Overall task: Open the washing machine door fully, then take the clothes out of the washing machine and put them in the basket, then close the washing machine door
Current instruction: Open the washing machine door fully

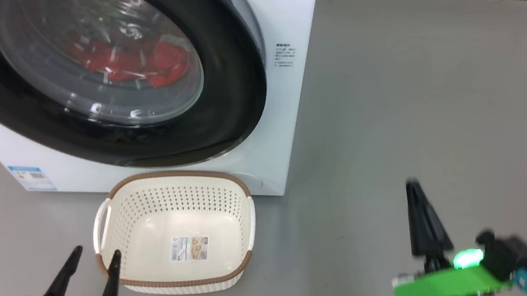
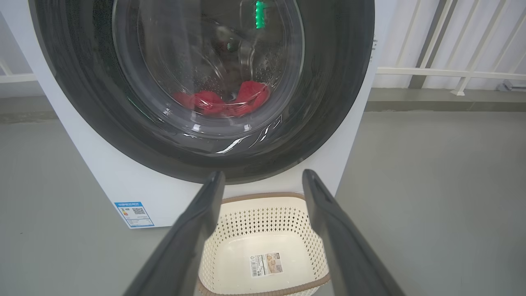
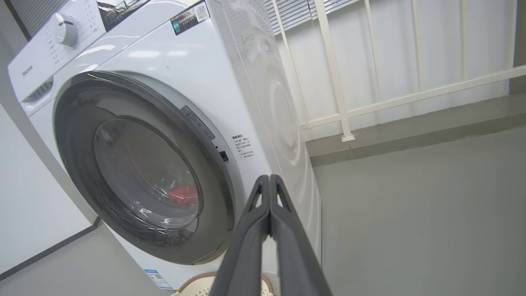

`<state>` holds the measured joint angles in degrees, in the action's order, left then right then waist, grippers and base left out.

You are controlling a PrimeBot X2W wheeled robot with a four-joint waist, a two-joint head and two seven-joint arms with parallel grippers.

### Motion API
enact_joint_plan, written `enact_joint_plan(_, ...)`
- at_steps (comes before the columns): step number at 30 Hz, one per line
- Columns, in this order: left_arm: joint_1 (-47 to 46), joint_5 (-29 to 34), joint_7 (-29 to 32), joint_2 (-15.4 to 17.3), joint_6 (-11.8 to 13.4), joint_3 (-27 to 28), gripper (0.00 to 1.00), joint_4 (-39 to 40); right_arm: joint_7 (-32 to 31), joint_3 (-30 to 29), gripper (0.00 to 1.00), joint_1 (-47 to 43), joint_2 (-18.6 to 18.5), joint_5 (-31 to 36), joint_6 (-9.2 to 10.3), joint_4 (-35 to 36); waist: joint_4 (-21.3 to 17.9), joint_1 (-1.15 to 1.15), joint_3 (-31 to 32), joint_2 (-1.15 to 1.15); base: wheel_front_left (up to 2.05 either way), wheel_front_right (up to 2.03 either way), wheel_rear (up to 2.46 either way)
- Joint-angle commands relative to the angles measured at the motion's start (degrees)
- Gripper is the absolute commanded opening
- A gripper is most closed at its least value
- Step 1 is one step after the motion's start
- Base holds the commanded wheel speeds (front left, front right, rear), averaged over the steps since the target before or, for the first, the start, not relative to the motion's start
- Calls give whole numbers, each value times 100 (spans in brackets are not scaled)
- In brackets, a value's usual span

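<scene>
**Washer door ajar, basket waiting at its foot**

The washing machine (image 1: 278, 120), a big white front-loader, fills the far left of the scene and stands on a grey floor (image 1: 419, 85). A white railing (image 3: 411, 96) runs behind it on the right. The washing machine door (image 1: 236, 102) stands slightly ajar, its wide glossy black rim ringing a bulging clear window. A blue label (image 1: 31, 177) is stuck low on the machine's left front corner, and a block of small printed text sits to the right of the door.

The basket (image 1: 183, 175) stands on the floor just in front of the machine, below the door's lower edge. It is cream and perforated with a brown rim, and a paper label (image 1: 190, 248) lies on its bottom. The clothes (image 1: 127, 60) are inside the drum, a low red heap seen through the glass.

The left gripper (image 1: 97, 250) is at the near left, its two dark fingers spread wide with nothing between them. One fingertip is over the basket's near left corner. The right gripper (image 1: 413, 184) is at the near right over bare floor, well apart from the basket. Its fingers are pressed together and hold nothing, and a green light (image 1: 468, 258) glows at its wrist.
</scene>
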<state>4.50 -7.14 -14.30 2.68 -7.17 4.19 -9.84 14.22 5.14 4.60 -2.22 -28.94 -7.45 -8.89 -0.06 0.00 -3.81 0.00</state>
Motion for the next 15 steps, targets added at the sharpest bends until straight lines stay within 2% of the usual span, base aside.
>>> enact_joint_plan(1,-249,-26,-70,71,-32,142,100,167,78,243,0,471,-66,-167,-3,150,79,0,-93,0,0,0,0)
enact_joint_plan(5,-377,-91,-70,68,-32,4,100,172,78,498,0,1210,-66,-572,-3,-2,257,0,-239,0,0,0,0)
enact_joint_plan(11,-545,-218,-70,135,-32,-277,100,221,78,790,0,2286,-81,-525,-3,-420,585,0,-563,0,0,0,0)
enact_joint_plan(15,-677,-317,-70,167,-32,-358,100,205,78,897,0,2882,-157,-738,-3,-665,787,0,-807,0,0,0,0)
